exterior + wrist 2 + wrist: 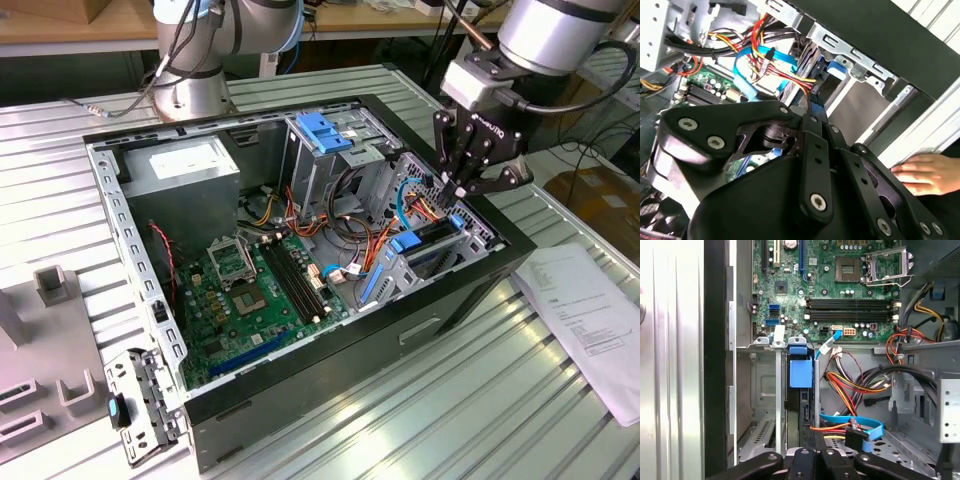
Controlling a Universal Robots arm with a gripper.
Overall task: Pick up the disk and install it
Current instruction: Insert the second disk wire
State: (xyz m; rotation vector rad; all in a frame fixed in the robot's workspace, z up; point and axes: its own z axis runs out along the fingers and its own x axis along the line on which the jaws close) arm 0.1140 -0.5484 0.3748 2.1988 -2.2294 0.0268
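One open computer case (330, 370) lies on its side on the ribbed metal table (560, 400); inside it sits one green motherboard (265, 290), with one empty processor socket (232, 262) and four dark memory slots (297, 283) beside the socket; one grey power supply (185, 175) fills the case corner nearest the arm's base; one metal drive cage topped by a blue bracket (325, 130) stands at the case's far wall, beside the power supply. One disk (420, 250), grey with a blue rail, sits on edge in the bay at the case corner on the exterior view's right; in the first wrist view its blue end tab (800, 372) shows between the bay's metal rails, just short of the motherboard's edge. One bundle of red, orange and yellow wires (860, 385) and one flat blue cable (855, 422) run through the case beside the disk.

One gripper (462, 192) hangs directly over the disk's upper edge, its black fingers drawn close together; they are shut too far to hold the disk, though whether they grip a thin cable I cannot tell. Outside the case, one person's hand (927, 172) rests on the table by the case wall; one sheet of paper (590, 310) lies on the table near that same wall.
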